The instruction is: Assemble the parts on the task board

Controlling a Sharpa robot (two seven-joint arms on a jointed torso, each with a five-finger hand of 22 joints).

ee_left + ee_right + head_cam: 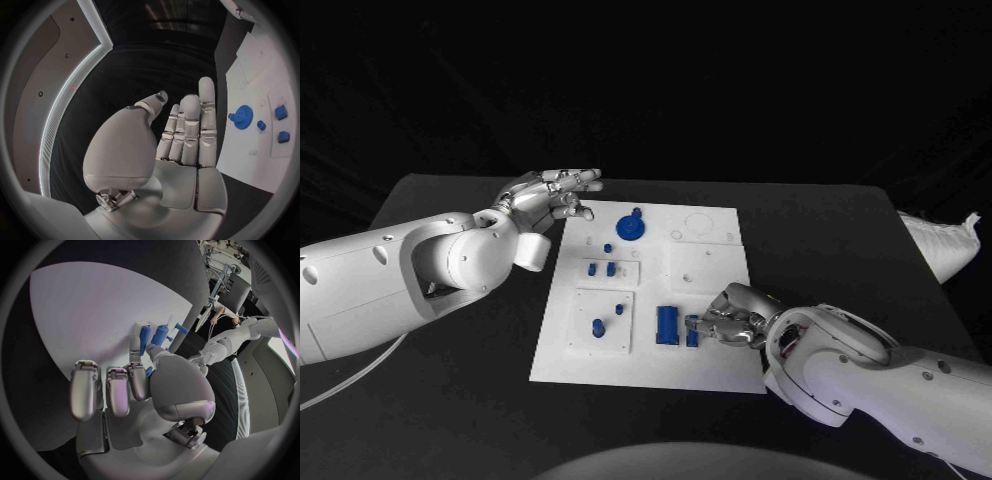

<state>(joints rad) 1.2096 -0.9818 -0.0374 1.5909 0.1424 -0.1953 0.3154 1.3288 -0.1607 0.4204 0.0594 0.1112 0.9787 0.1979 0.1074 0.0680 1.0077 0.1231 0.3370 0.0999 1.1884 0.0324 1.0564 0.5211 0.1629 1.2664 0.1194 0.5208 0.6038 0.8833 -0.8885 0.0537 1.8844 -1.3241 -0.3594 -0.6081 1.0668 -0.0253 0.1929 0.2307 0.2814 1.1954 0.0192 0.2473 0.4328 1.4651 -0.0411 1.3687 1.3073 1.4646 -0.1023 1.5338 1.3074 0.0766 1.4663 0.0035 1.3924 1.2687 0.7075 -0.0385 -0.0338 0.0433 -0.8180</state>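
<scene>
Head view: the black surface carries the white task board at its middle. On the board's left half lie two raised square plates; the nearer plate holds two small blue pegs, and the farther plate holds two blue pegs. One blue gear sits near the board's far edge. One long blue block lies on the board's near half, with one narrower blue block just beside it. The left hand hovers off the board's far left corner, fingers straight and apart, holding nothing. The right hand rests at the narrower block, fingers curled; whether it grips the block cannot be told.
</scene>
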